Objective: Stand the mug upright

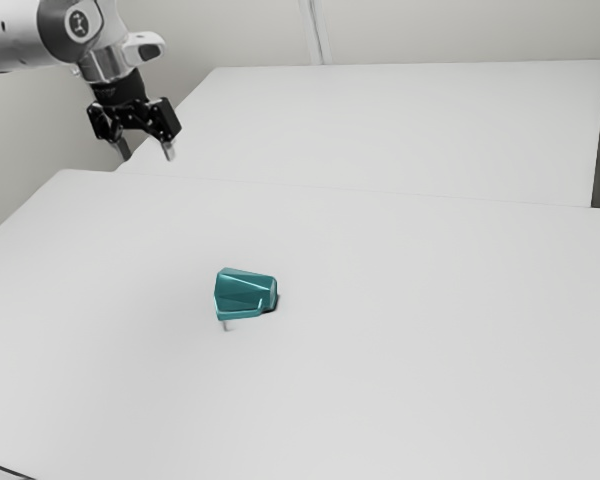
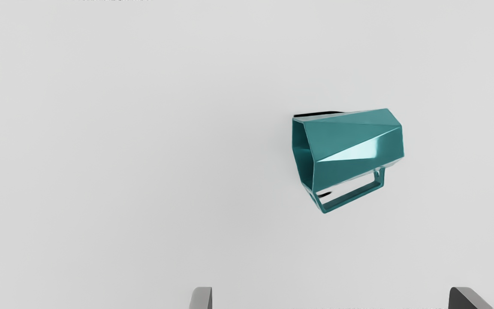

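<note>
My gripper (image 1: 147, 153) hangs at the exterior view's upper left, raised and well apart from the mug. Its two fingers stand wide open with nothing between them, and in the wrist view the gripper (image 2: 330, 296) shows its tips far apart. A teal faceted mug (image 1: 244, 291) lies on its side on the white table, near the middle of the exterior view. In the wrist view the mug (image 2: 354, 148) shows its open mouth at one end and an angular handle along the side nearer my fingertips.
The white table (image 1: 410, 340) spreads around the mug. Behind it, a second white surface (image 1: 410, 125) reaches toward the wall. A dark thin line (image 1: 5, 468) crosses the exterior view's lower left corner.
</note>
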Controlling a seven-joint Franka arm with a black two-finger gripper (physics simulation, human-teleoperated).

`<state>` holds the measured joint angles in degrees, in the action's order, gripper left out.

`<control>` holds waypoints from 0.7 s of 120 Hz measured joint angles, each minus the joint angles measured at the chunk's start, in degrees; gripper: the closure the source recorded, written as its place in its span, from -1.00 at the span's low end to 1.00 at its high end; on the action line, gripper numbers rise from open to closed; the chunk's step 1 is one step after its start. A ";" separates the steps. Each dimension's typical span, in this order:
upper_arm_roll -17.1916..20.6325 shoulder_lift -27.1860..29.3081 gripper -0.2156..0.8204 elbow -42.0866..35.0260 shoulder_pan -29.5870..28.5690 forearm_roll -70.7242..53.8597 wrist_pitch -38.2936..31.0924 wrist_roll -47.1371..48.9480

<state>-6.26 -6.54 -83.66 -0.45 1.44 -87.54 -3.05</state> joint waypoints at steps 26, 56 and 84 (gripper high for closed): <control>-0.59 6.39 -0.58 -17.64 -0.31 7.73 -7.72 -1.42; -3.30 6.93 -0.58 -37.44 -2.17 36.18 -23.52 -10.02; -8.60 6.00 -0.58 -44.65 -1.49 52.05 -28.29 -22.51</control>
<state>-14.86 -0.54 -128.31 -1.94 53.50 -115.83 -25.56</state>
